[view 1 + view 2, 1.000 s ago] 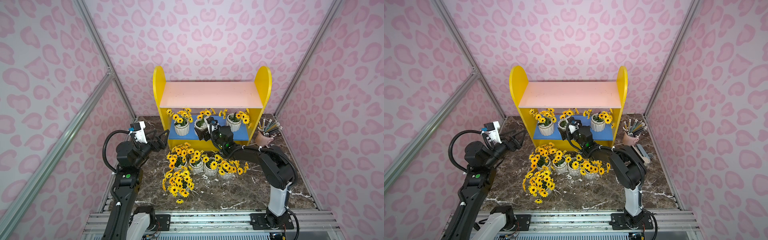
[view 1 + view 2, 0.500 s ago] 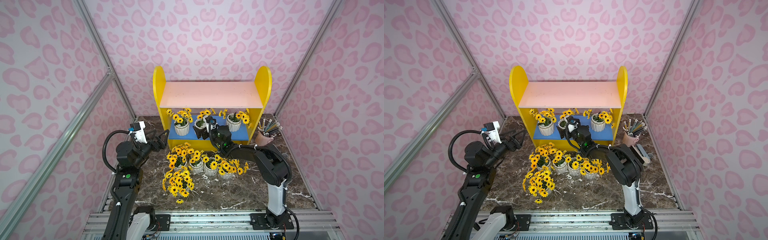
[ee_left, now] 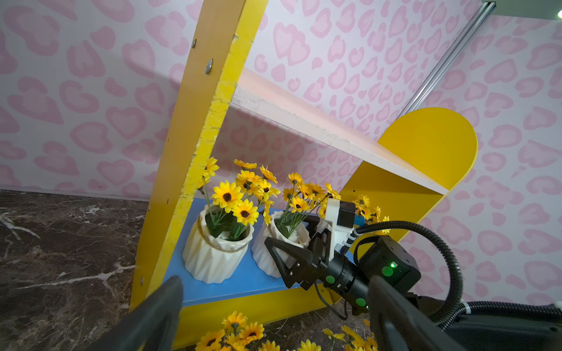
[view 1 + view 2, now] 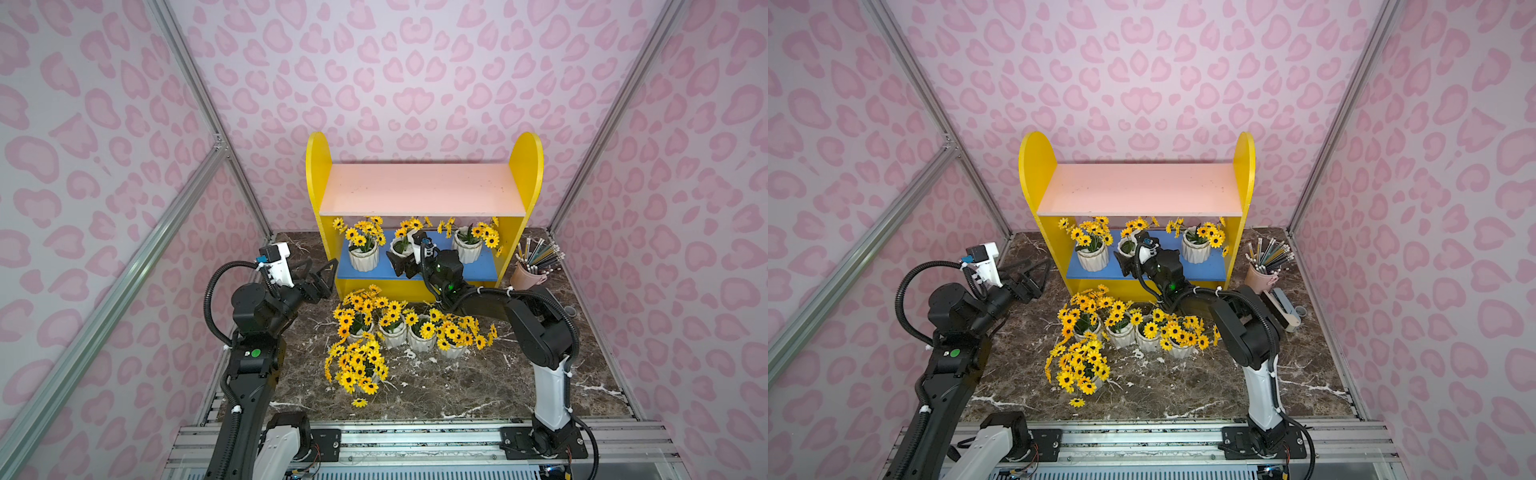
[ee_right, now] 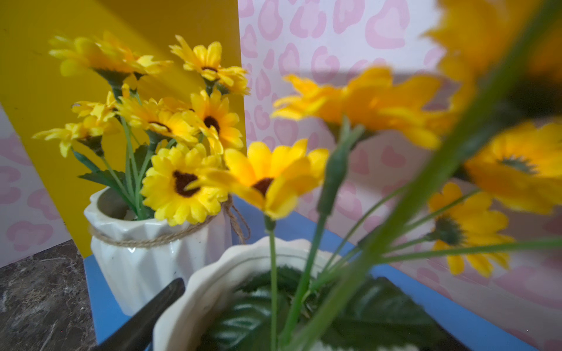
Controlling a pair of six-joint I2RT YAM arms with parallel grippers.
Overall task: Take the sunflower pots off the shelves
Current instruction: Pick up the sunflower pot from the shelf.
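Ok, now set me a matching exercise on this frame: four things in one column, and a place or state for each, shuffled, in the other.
Things:
1. pink upper board
2. blue lower board
3. pink cup of pencils
4. left gripper

Places or states:
A. open, holding nothing
B. on the marble table, beside the shelves
C. carries three sunflower pots
D. no pots on it

Pairs: 1-D, 2-C, 3-B, 4-A.

The right gripper (image 4: 404, 254) hides much of the middle sunflower pot (image 4: 1125, 249) in both top views; the right wrist view crops that pot and blurs its nearest flowers (image 5: 365, 100).
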